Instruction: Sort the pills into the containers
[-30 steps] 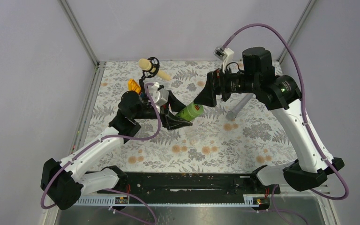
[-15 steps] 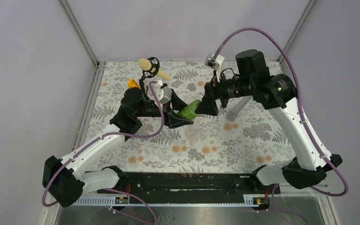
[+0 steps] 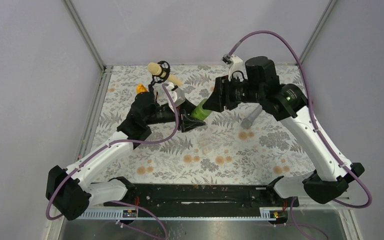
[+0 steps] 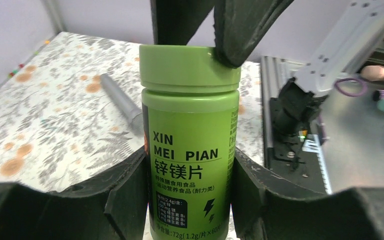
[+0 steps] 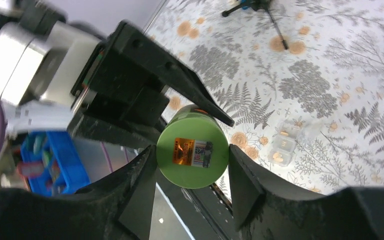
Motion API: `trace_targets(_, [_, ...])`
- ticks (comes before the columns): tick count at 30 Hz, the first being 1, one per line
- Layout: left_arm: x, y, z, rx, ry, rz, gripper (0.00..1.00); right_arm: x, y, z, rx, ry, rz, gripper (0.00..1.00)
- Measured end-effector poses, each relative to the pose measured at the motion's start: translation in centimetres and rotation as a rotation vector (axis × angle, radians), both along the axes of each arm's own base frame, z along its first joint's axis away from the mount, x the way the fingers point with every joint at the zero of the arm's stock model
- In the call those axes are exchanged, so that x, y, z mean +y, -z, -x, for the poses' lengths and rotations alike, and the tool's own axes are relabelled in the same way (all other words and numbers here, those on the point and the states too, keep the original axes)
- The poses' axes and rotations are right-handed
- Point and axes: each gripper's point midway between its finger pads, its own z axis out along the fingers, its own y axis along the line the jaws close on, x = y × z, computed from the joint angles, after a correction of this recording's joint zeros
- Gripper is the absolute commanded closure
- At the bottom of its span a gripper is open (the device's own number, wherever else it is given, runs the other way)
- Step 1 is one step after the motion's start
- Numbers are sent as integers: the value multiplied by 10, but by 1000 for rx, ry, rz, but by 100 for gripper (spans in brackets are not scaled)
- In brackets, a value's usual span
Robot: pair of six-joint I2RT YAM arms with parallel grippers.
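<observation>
Your left gripper (image 4: pixel 189 175) pinches the green bottle (image 4: pixel 190 125) by its body, holding it tilted above the mat (image 5: pixel 340 75), a bit toward 12 o'clock of table centre. Your right gripper (image 5: pixel 192 155) has a finger pressed against each side of the cap (image 5: pixel 180 170). The clear cup (image 5: pixel 284 142) sits on the mat at 3 o'clock of the cap in the right wrist view, apart from it, with nothing inside.
</observation>
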Motion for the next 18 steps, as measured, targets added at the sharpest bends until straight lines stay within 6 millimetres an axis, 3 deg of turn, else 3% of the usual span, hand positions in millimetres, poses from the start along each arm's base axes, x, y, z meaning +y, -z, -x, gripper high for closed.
trace_targets(4, [4, 6, -19, -31, -101, -27, 100, 0, 6, -20, 100, 235, -21, 63])
trace_targets(5, [5, 6, -23, -42, -122, -32, 100, -1, 6, -23, 114, 279, -26, 55])
trace_targets(8, [6, 3, -30, -74, -159, -41, 100, -1, 3, -30, 145, 375, -39, 19])
trace_targets(10, [7, 0, -32, -93, -168, -45, 100, -2, -3, -37, 126, 410, -51, 7])
trace_targets(13, [6, 4, -28, -98, -154, -62, 100, -5, -16, -45, 66, 383, -79, 2])
trace_targets(18, [5, 15, -16, -73, -90, -97, 100, -9, -25, -34, -9, 159, -89, 2])
